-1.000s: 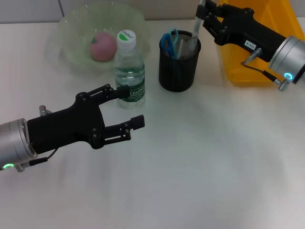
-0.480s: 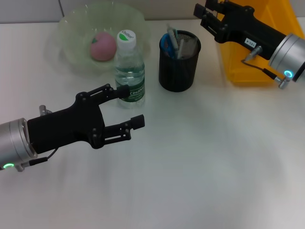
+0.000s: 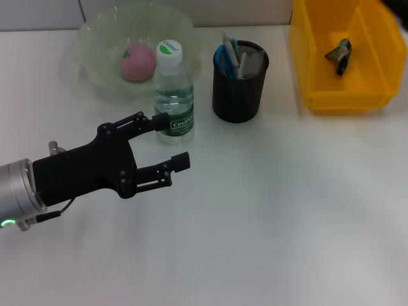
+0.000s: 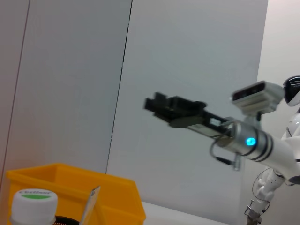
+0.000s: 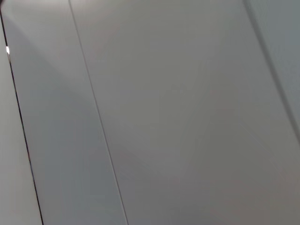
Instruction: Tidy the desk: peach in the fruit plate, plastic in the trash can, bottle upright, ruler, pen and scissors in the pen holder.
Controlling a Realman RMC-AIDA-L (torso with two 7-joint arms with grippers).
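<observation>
The clear plastic bottle [image 3: 173,89] stands upright on the smooth white desk [image 3: 274,210], at 12 o'clock from the open, empty left hand [image 3: 171,140]. The right hand [image 4: 157,104] is raised high; cannot tell its grip.

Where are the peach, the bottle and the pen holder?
peach [image 3: 138,62]: head view, middle of the pink fruit, inside the clear plate.
bottle [image 3: 173,97]: head view, clear shoulder above the label; standing upright.
pen holder [image 3: 237,97]: head view, front of the black mesh wall.
</observation>
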